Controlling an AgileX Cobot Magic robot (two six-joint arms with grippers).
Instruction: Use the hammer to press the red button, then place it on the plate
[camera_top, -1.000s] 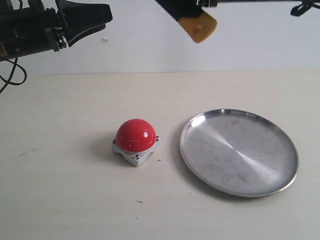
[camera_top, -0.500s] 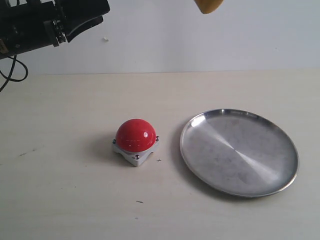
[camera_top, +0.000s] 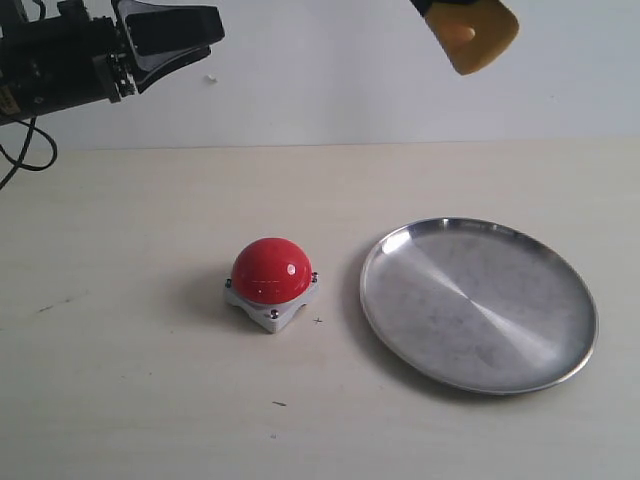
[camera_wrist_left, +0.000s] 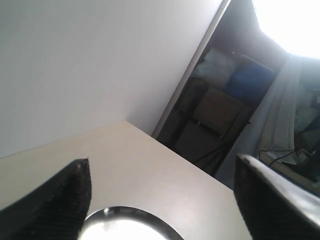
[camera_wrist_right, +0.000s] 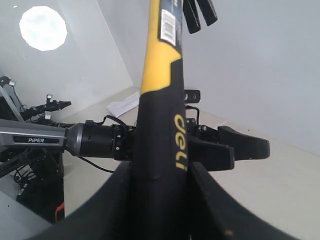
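The hammer (camera_wrist_right: 159, 150) handle reads "deli" and the left arm (camera_wrist_right: 31, 140) reads "PiPER"

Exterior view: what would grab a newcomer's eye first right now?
The glossy red dome button on its grey square base sits centre-frame, just apart from the large shiny silver round plate to its right in this view. At the top edge, the yellow end of the yellow-and-black hammer hangs high, gripped by the right claw.

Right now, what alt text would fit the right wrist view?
The right gripper clamps the black grip of a yellow-and-black hammer, which fills the middle of the frame, a barcode label on its yellow shaft. Behind it, the left arm, marked PIPER, stretches across over a pale table.
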